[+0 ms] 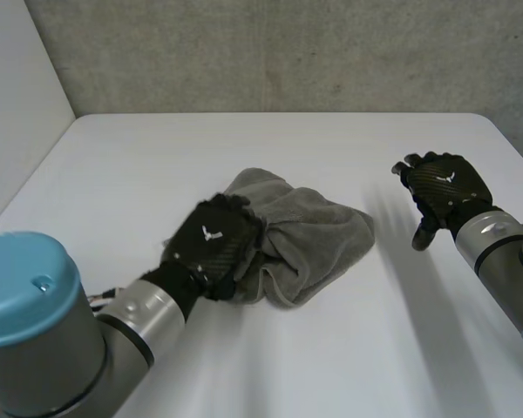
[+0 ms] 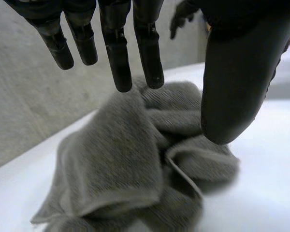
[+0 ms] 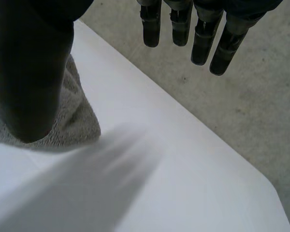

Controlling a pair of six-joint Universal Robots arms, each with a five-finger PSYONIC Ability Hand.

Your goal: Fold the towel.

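A grey towel lies crumpled in a heap in the middle of the white table. My left hand is over the heap's left side. In the left wrist view its fingers hang straight just above the towel, and the thumb stands apart beside them, so it is open and holds nothing. My right hand hovers to the right of the towel, clear of it. Its fingers are straight and spread from the thumb, and a towel edge lies beside the thumb.
A grey wall runs behind the table's far edge, and a pale wall stands at the left. Bare table surface lies around the towel on every side. My right hand shows beyond the left hand's fingers.
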